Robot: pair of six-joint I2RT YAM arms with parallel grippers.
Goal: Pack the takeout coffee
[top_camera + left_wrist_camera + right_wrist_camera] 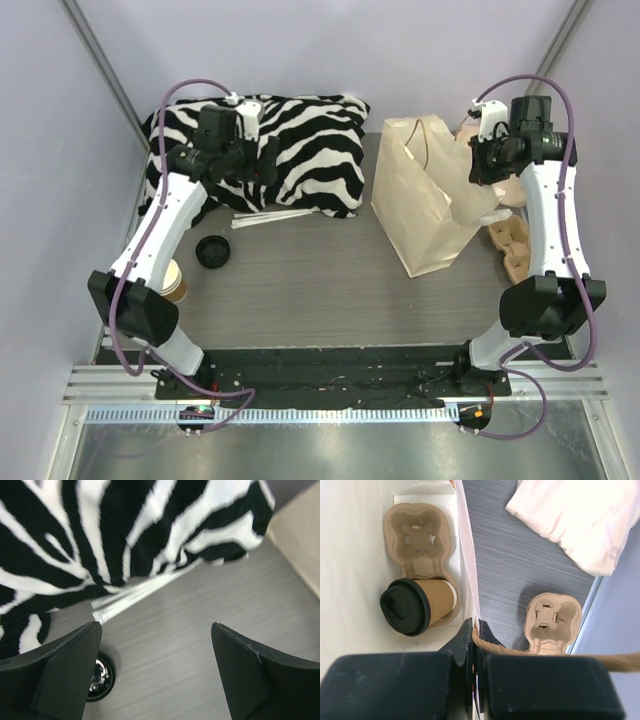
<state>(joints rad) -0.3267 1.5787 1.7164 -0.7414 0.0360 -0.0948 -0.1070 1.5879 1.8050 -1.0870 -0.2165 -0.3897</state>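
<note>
The takeout coffee point(427, 602), a brown kraft cup capped with a black lid, lies on its side on a pulp carrier point(417, 535) at the bottom of the paper bag point(425, 200). The top view does not show it. My right gripper point(479, 630) is shut on the bag's rim and its twisted paper handle at the bag's right side point(480, 168). Far to the left, my left gripper point(155, 630) hangs open and empty above the table, beside the zebra cloth point(300, 140).
A flat black lid point(213, 250) lies on the table, below my left finger point(75, 670). A brown cup with a white top point(175, 282) stands by the left arm. White wrapped sticks point(270, 218) lie at the cloth's edge. A second pulp carrier point(552, 620) and a pale cloth point(575, 515) sit right of the bag.
</note>
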